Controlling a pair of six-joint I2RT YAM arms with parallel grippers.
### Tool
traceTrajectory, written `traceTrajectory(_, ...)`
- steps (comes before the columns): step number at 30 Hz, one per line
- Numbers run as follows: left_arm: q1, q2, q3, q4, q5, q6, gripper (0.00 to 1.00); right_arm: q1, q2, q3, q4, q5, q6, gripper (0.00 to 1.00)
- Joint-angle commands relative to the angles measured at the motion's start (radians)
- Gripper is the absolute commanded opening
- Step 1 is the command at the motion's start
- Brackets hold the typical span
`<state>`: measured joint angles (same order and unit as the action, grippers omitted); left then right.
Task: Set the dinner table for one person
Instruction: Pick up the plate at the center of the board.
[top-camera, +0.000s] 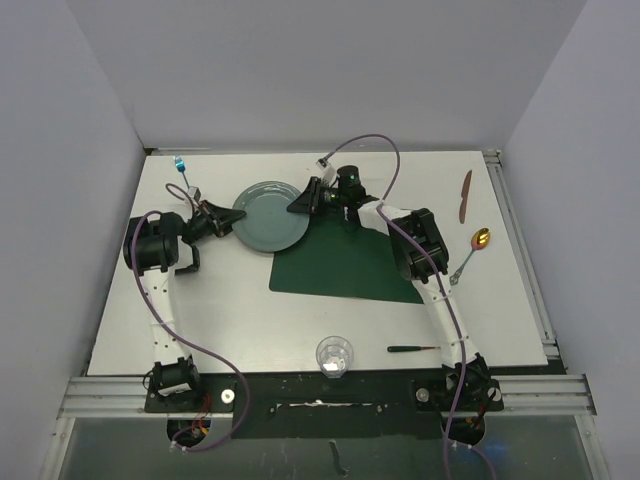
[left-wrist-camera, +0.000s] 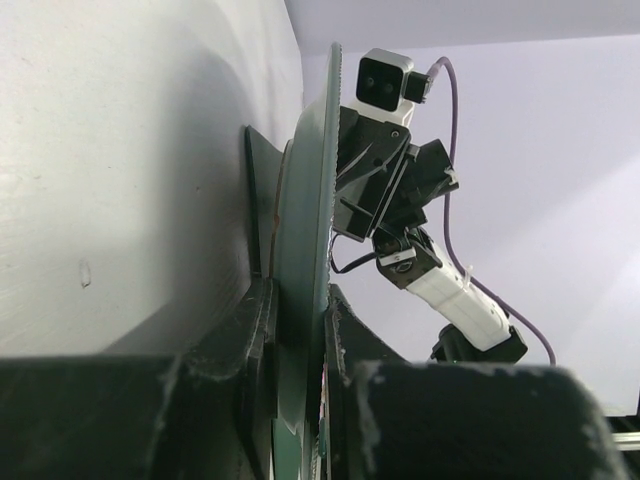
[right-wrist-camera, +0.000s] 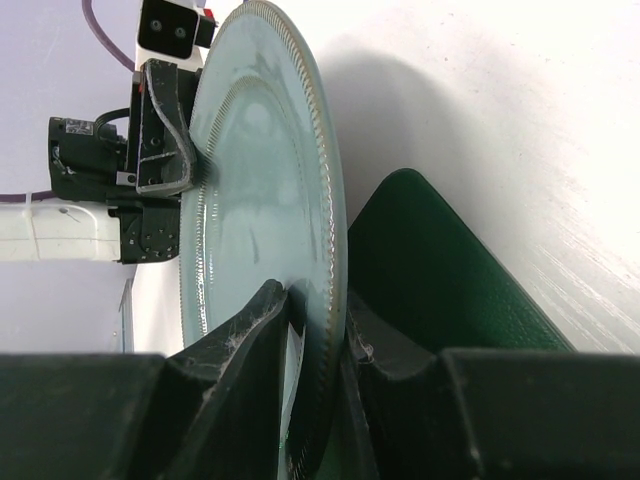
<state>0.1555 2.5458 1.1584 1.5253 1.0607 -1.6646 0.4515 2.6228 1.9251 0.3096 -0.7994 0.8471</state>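
A round grey-green plate (top-camera: 272, 216) is at the back left of the white dinner table (top-camera: 120, 320), just beyond the far left corner of a dark green placemat (top-camera: 345, 265). My left gripper (top-camera: 232, 218) is shut on the plate's left rim. My right gripper (top-camera: 300, 203) is shut on its right rim. In the left wrist view the plate (left-wrist-camera: 305, 180) runs edge-on between the two fingers of the left gripper (left-wrist-camera: 298, 310). In the right wrist view the ribbed rim of the plate (right-wrist-camera: 260, 150) sits between the two fingers of the right gripper (right-wrist-camera: 318, 300), with the placemat (right-wrist-camera: 430, 260) beside it.
A clear glass (top-camera: 335, 355) stands near the front edge. A thin dark-handled utensil (top-camera: 415, 349) lies to its right. On the right side are a brown knife (top-camera: 466, 195) and a gold spoon (top-camera: 478, 245). A small blue-tipped item (top-camera: 181, 163) sits at the back left corner.
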Motion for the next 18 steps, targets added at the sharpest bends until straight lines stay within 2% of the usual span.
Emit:
traceTrajectory(1,-0.109,0.005,-0.03,0.225,0.094,-0.194,0.0,0.121,0.064,-0.013,-0.1,0.051,-0.099,0.0)
traceTrajectory(9,-0.126,-0.156,-0.055,-0.043,0.077,0.011,0.0,0.127,-0.003,-0.031,-0.112,0.074,-0.128,0.0)
traceTrajectory(18,-0.15,-0.291,-0.029,-0.226,0.058,0.121,0.0,0.131,-0.081,-0.034,-0.155,0.098,-0.174,0.0)
